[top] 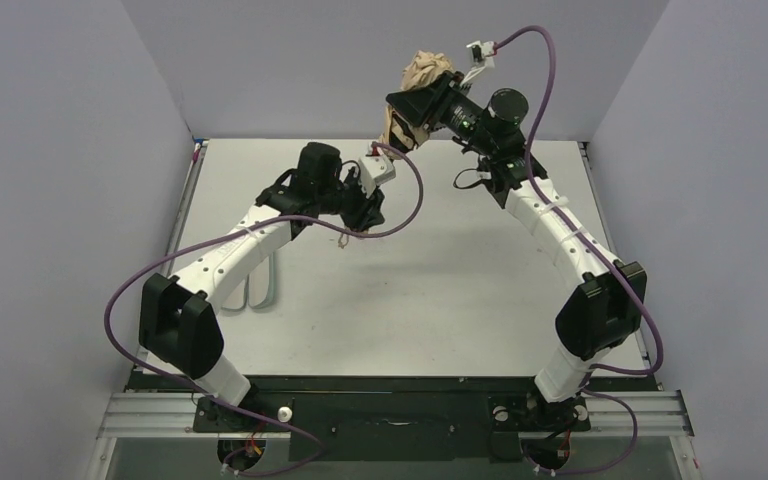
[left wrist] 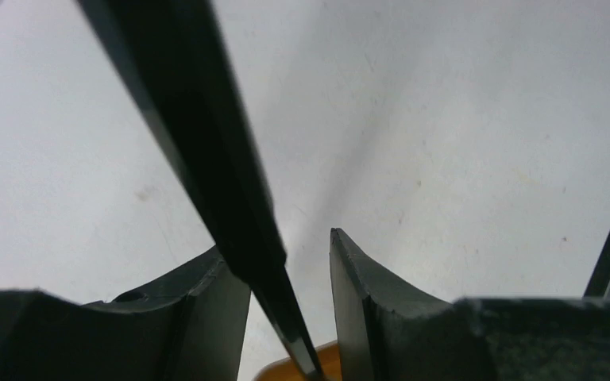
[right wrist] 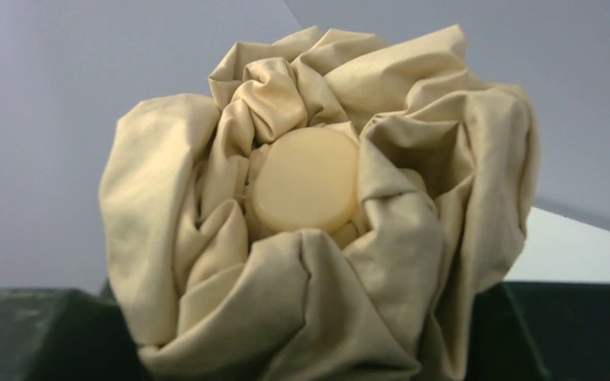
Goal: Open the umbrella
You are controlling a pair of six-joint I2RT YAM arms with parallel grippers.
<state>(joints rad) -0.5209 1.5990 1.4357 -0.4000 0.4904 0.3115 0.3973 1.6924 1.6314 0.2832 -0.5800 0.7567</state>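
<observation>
The umbrella (right wrist: 310,198) hangs folded above the far side of the desk (top: 440,290). The right tool (top: 415,105) pinches its bunched tan canopy (top: 422,72), probably to anchor the top. The left tool (left wrist: 290,262) stands spread loosely around the black shaft (left wrist: 206,143), likely so it can slide along it.

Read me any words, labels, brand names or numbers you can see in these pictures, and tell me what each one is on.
None can be read in any view. The umbrella has plain tan fabric with no print or tag showing, and the table carries no legible marking.
</observation>
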